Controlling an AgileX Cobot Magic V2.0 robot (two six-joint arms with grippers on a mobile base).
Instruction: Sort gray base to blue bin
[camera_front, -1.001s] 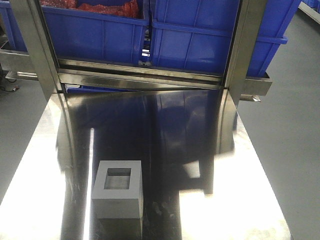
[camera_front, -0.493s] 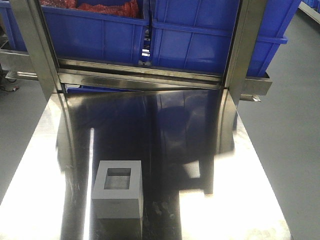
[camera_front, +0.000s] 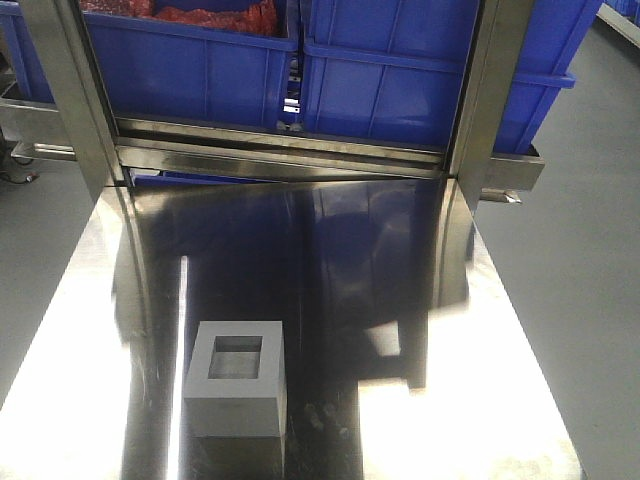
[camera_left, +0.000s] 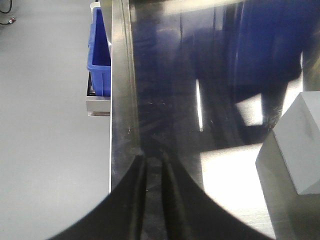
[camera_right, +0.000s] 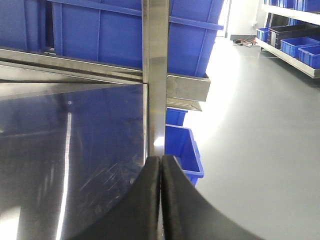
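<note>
The gray base (camera_front: 235, 380) stands on the steel table (camera_front: 400, 300) near its front left, with its square recess facing up. In the left wrist view the gray base (camera_left: 295, 150) shows at the right edge, well apart from my left gripper (camera_left: 154, 157). That gripper hangs over the table's left edge, its fingers a narrow gap apart with nothing between them. My right gripper (camera_right: 161, 159) is shut and empty at the table's right edge. Two large blue bins (camera_front: 400, 90) sit side by side on the rack behind the table. Neither gripper shows in the front view.
Steel rack posts (camera_front: 70, 100) rise at the table's back corners, and one post (camera_right: 155, 75) stands right ahead of my right gripper. The left bin (camera_front: 190, 70) holds red items. A smaller blue bin (camera_right: 182, 150) sits below table level at the right, another (camera_left: 99, 55) at the left.
</note>
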